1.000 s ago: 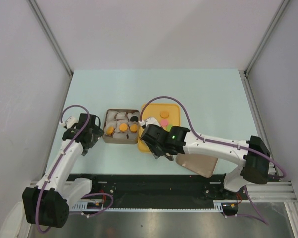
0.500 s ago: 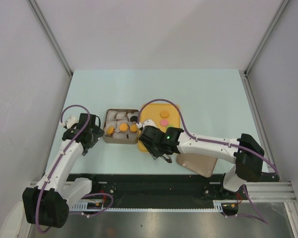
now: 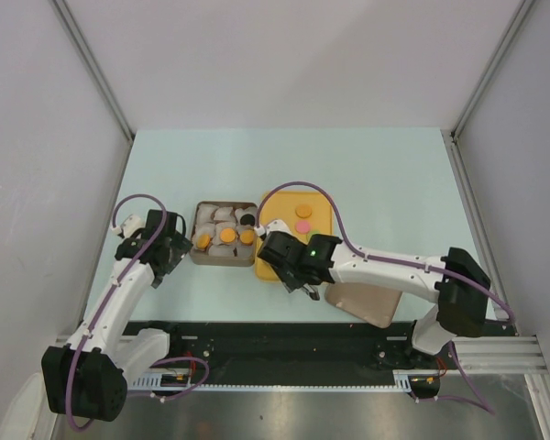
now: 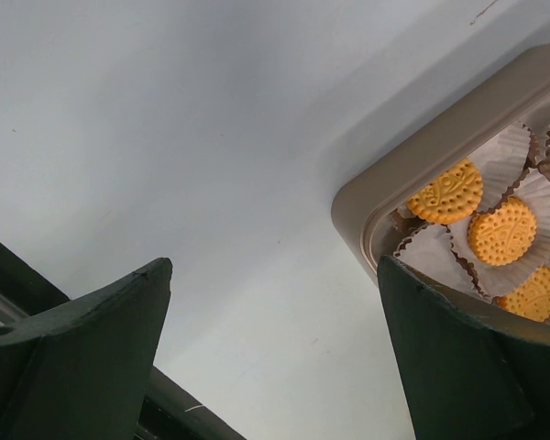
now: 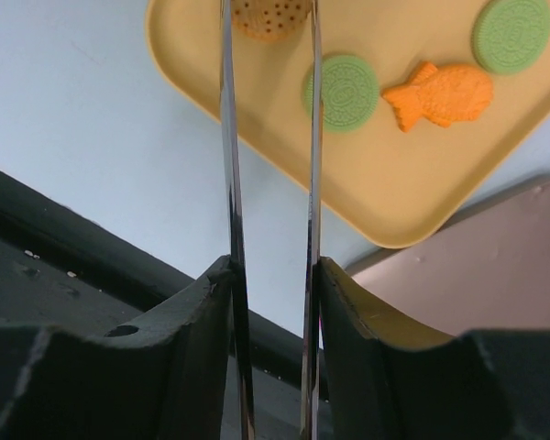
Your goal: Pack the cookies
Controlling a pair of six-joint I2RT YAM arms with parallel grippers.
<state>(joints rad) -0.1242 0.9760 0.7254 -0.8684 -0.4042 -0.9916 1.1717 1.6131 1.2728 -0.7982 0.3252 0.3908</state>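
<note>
Part packed: box [image 4: 422, 147] at left holds orange cookies [image 4: 446, 192] in cups [image 4: 509, 156]; green cookies [image 5: 341, 92] and a fish [image 5: 440, 94] wait on tray [image 5: 412, 202], right. The right fingers [image 5: 183, 348] squeeze tongs [image 5: 229, 183], which seem to nip an orange cookie [image 5: 270, 14] over tray. The left fingers [image 4: 92, 339] are spread, empty, beside box. Pale-blue bench [image 3: 376, 174], white walls.

Both arms wear white shells broken up by chunky black joint housings. The left arm [image 3: 119, 293] and the right arm [image 3: 394, 269] each carry a purple cable [image 3: 298, 186] that loops out near the wrist. A small green light [image 3: 312, 247] glows on the right arm's black wrist block. The left gripper [image 4: 273, 266] has broad, dark, wedge-shaped fingers [image 4: 82, 357]. The right gripper [image 5: 269, 55] has the same dark fingers, holding tongs with two thin, mirror-bright metal arms.
</note>
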